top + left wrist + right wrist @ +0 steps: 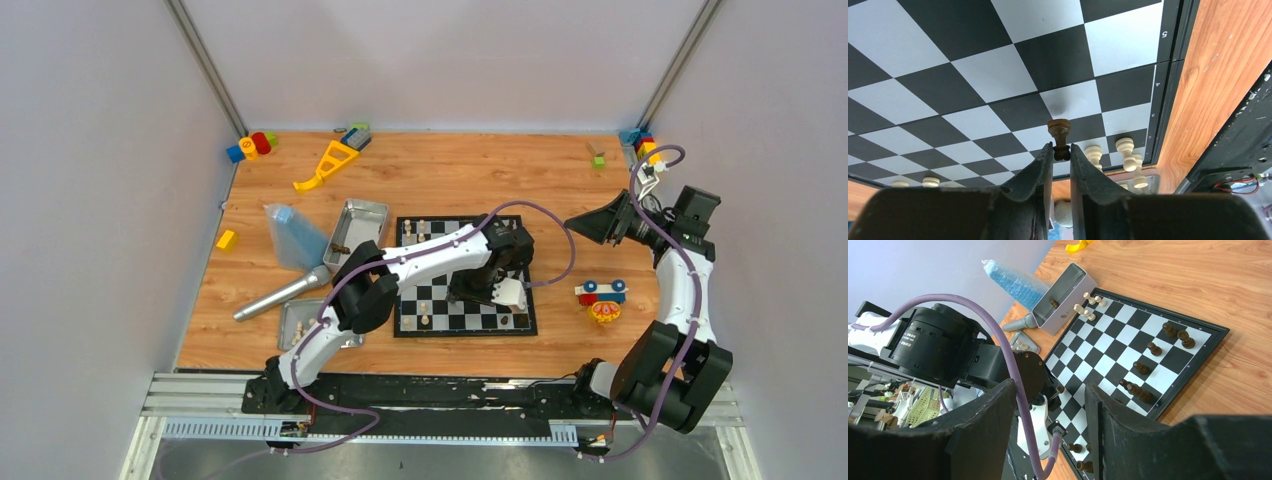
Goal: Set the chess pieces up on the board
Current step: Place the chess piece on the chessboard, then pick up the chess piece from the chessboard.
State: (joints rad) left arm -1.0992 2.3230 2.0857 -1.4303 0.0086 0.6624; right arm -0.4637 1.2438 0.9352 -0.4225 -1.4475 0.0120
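Left tool (pixel 1061 150) seems clamped on a dark piece (pixel 1059 129) just above the board (pixel 998 75); lower it, open gently, lift straight, avoid tipping. Right tool (pixel 1050 387) gapes, empty.

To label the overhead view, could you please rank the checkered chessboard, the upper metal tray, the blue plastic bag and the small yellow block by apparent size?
1. Black-and-white checkered chessboard
2. Shiny rectangular metal tray and crinkled blue plastic bag: too alike to rank
3. Small yellow toy block
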